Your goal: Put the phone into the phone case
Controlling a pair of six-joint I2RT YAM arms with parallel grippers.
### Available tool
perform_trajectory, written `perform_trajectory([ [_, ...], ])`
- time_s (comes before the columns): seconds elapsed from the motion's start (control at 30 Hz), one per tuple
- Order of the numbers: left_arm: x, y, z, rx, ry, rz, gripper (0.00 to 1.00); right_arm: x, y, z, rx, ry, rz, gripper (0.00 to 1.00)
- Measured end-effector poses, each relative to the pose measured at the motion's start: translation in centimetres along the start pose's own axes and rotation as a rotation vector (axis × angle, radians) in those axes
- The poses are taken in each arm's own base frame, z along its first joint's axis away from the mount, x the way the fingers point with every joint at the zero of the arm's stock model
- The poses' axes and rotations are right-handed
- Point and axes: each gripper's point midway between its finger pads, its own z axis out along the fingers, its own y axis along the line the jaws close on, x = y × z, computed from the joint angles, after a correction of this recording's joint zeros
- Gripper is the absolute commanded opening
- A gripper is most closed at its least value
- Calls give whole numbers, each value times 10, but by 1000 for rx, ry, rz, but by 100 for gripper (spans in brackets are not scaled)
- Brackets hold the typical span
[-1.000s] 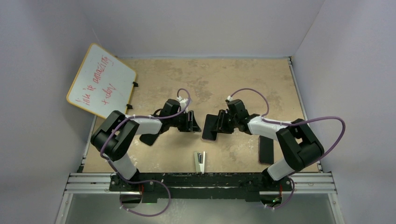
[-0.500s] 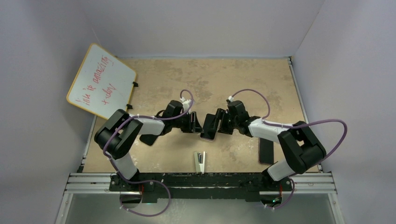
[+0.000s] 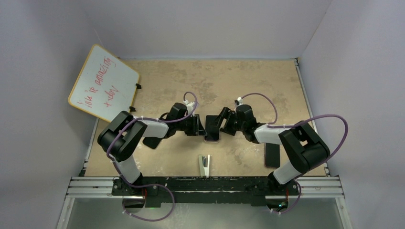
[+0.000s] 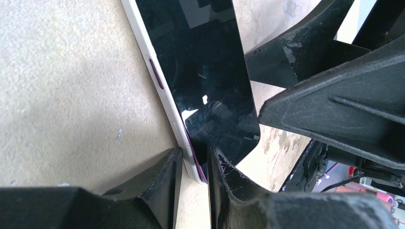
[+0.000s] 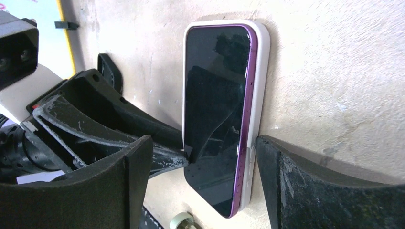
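The phone (image 5: 217,119), with a black screen and purple rim, lies in the white phone case (image 5: 260,95) on the table; both show mid-table from above (image 3: 211,130). My left gripper (image 4: 195,167) is shut on the near corner of the phone (image 4: 205,71) and the case edge (image 4: 162,90), one finger against the case's outer side and one on the screen. My right gripper (image 5: 205,167) is open and straddles the phone's width. Its right finger (image 5: 286,176) touches the case's side and its left finger stands apart. The two grippers (image 3: 199,126) (image 3: 221,125) face each other.
A whiteboard (image 3: 103,82) with red writing leans at the back left. A flat black object (image 3: 272,152) lies at the right front, another (image 3: 152,141) under the left arm. A stapler lies near the front edge.
The right gripper has opened wide by the phone, which went from tilted to lying flatter against the left gripper. The left gripper has shifted slightly right to meet it.
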Motion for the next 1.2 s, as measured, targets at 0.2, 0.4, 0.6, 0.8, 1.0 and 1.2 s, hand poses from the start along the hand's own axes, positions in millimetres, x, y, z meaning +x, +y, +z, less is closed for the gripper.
perform_trajectory([
  [0.2,3,4,-8,-41,-1,-6,28,5,11,-1,-78,25,10,78],
  [0.4,7,9,-16,-63,-12,-12,30,7,23,-2,-167,31,23,78],
  [0.6,8,13,-24,-73,-26,-21,36,6,38,-1,-253,40,20,77],
  [0.8,11,17,-31,-93,-29,-20,33,11,42,3,-295,71,33,75],
  [1.0,13,21,-33,-99,-29,-28,27,16,37,7,-293,92,43,74],
  [1.2,15,22,-37,-101,-36,-28,22,17,41,6,-311,97,37,73],
])
